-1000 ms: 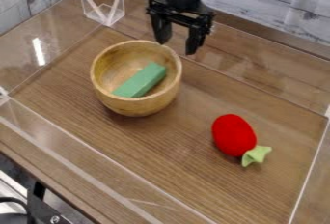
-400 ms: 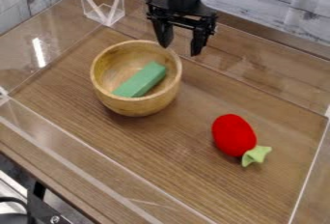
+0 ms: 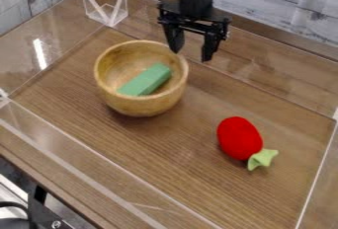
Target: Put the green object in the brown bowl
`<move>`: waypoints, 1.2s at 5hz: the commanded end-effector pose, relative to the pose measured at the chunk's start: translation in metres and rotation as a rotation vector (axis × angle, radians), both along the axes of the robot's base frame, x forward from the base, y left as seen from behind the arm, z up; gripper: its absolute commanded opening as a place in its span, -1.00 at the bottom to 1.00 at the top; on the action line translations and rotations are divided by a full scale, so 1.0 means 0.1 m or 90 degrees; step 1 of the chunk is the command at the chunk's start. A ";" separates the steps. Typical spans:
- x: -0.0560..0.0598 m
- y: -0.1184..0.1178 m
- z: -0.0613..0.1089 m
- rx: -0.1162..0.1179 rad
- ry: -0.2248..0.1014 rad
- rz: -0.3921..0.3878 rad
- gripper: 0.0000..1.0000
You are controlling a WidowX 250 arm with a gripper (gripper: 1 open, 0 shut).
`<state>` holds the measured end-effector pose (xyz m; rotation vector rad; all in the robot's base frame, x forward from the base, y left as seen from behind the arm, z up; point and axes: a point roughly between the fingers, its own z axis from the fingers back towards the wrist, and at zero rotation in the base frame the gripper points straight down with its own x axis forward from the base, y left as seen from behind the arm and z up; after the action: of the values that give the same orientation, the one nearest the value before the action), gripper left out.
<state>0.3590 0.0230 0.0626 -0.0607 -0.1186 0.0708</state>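
The green object (image 3: 145,80) is a flat green block lying aslant inside the brown bowl (image 3: 114,98), a round wooden bowl left of the table's middle. My gripper (image 3: 193,47) hangs above the table just behind and to the right of the bowl's rim. Its dark fingers (image 3: 173,41) point down, spread apart, and nothing is between them. It touches the bowl's rim but not the block.
A red strawberry-like toy (image 3: 240,137) with a pale green leaf lies on the wood at the front right. Clear acrylic walls (image 3: 38,126) fence the table, and a clear folded stand (image 3: 106,9) sits at the back left.
The gripper has drifted a little to the right and slightly toward the front, against the bowl's rim, staying open. The block and bowl have shifted slightly to the right and back.
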 end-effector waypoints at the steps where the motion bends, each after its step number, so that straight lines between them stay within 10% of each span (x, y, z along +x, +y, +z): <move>1: 0.03 -0.15 0.17 -0.008 -0.020 -0.014 1.00; 6: 0.00 0.19 0.47 -0.006 -0.018 -0.004 1.00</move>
<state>0.3498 0.0392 0.0780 -0.0846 -0.0486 0.0758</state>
